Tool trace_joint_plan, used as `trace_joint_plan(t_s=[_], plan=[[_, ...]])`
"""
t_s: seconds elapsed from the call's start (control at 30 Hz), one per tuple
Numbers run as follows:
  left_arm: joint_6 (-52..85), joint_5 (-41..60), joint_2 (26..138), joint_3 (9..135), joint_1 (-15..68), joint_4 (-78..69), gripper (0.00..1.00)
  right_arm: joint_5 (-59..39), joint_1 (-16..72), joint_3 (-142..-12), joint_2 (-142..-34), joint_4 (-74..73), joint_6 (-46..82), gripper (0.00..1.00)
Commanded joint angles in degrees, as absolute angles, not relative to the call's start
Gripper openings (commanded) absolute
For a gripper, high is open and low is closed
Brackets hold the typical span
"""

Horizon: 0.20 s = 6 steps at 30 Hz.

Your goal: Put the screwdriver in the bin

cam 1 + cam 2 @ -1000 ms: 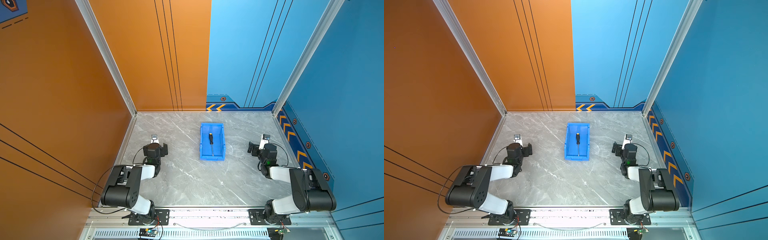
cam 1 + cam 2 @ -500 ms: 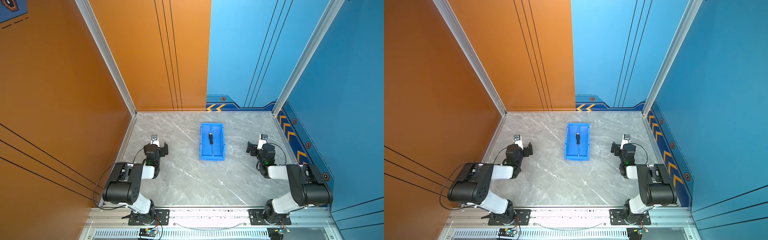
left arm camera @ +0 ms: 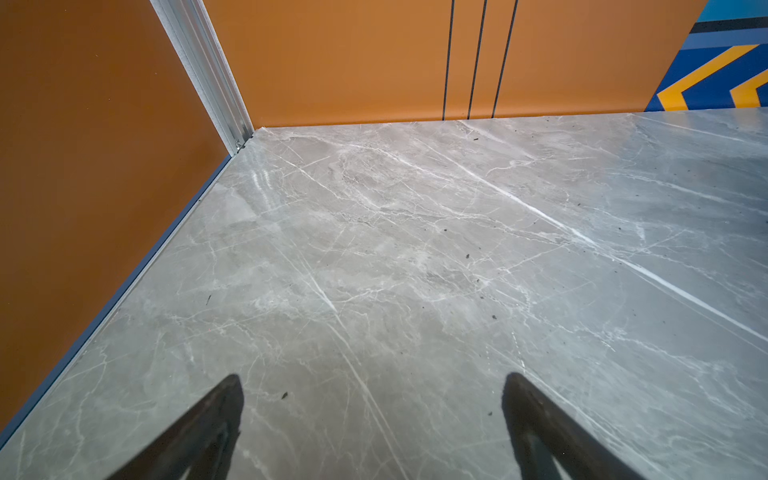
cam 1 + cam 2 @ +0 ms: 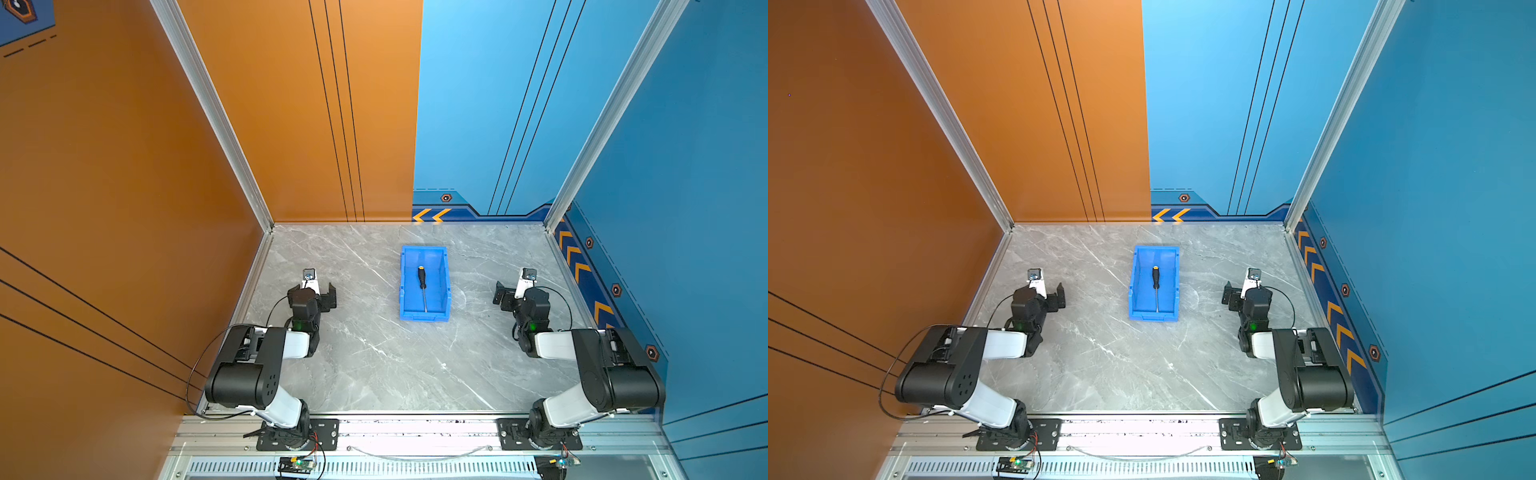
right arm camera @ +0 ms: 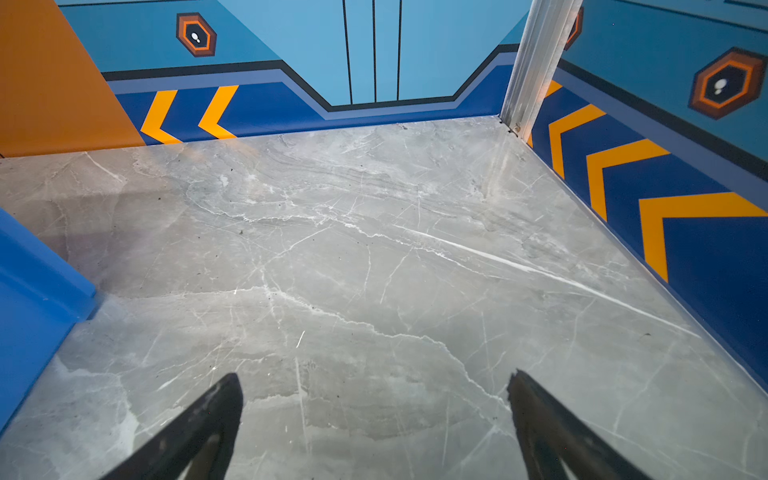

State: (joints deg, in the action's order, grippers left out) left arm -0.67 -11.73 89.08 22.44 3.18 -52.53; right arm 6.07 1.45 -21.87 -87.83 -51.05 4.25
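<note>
The screwdriver (image 4: 422, 286) (image 4: 1155, 286), black-handled with a yellow cap, lies lengthwise on the floor of the blue bin (image 4: 424, 248) (image 4: 1155, 249) at mid-table in both top views. Its cap points to the back wall. My left gripper (image 4: 320, 291) (image 4: 1051, 294) (image 3: 372, 380) sits low over the marble, well to the left of the bin, open and empty. My right gripper (image 4: 509, 291) (image 4: 1235, 294) (image 5: 376, 376) is well to the right of the bin, also open and empty. An outer wall of the bin (image 5: 33, 291) shows in the right wrist view.
Orange wall (image 4: 124, 208) bounds the left side and blue wall (image 4: 685, 249) the right, with aluminium corner posts (image 4: 266, 224) at the back. Both arm bases (image 4: 297, 432) stand on the front rail. Bare grey marble (image 4: 395, 365) lies between the arms and the bin.
Both grippers have barely moved. The screwdriver and bin have not moved.
</note>
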Motion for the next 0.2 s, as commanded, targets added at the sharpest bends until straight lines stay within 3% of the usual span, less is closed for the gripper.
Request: trace_joint_plan(t_s=[0.0,0.17], plan=[[-1.5,-12.1,89.6,21.5,3.7,-53.4,0.98,6.7,1.3,-21.2,-88.6,-52.4,4.0,1.0],[-1.4,-11.2,89.5,21.5,3.3,-53.4,0.98,6.2,1.1,-21.1,-88.6,-52.6,4.0,1.0]])
